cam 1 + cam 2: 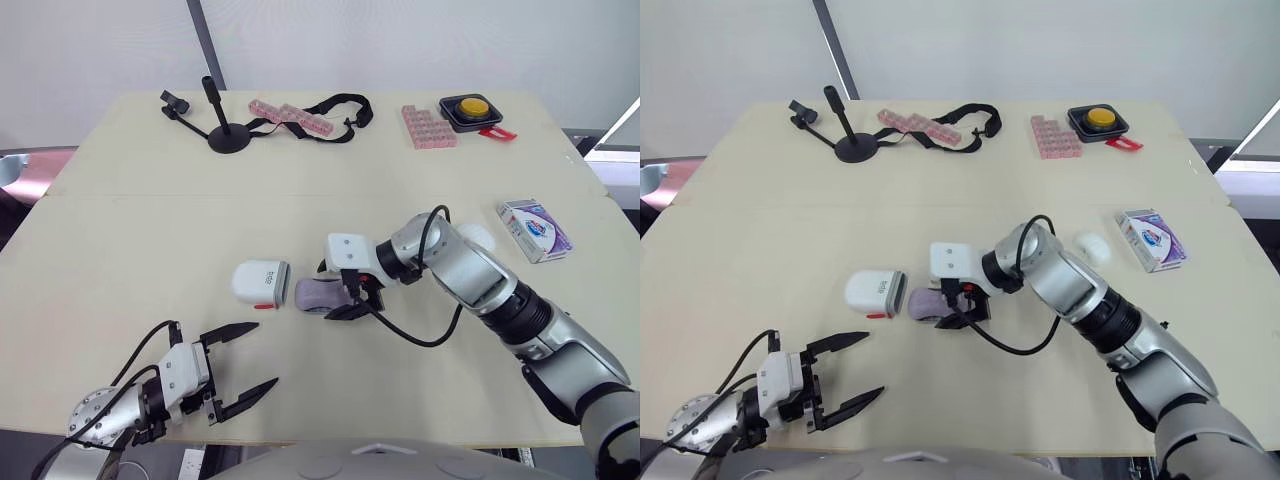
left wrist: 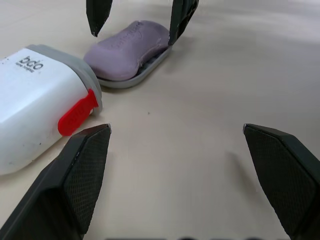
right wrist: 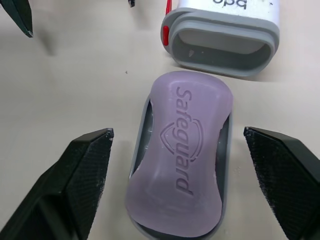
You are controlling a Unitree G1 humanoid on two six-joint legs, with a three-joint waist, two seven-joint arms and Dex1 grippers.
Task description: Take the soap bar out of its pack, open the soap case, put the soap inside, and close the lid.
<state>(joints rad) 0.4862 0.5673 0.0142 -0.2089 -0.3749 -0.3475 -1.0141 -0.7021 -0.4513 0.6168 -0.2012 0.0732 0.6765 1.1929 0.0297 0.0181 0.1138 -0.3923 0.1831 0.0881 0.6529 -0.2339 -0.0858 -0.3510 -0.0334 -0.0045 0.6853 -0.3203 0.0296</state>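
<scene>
The purple soap bar (image 3: pixel 187 160) lies a little askew on the grey inner tray (image 3: pixel 224 150) of the soap case, mid-table. The white case shell (image 1: pixel 260 281), with a grey rim and a red tab (image 2: pixel 77 114), lies just left of it, its open mouth (image 3: pixel 222 47) facing the tray. My right gripper (image 3: pixel 176 131) is open, one finger on each side of the soap and not touching it. My left gripper (image 1: pixel 248 362) hovers open over bare table near the front edge, short of the shell. The blue-and-white soap pack (image 1: pixel 535 230) lies at the right, with a white crumpled wrapper (image 1: pixel 478 236) beside it.
Along the far edge stand a black stand (image 1: pixel 225 132), pink strips (image 1: pixel 290 115), a black strap (image 1: pixel 340 106), a pink block (image 1: pixel 428 127), a yellow button in a black box (image 1: pixel 470 109) and a small red piece (image 1: pixel 498 133).
</scene>
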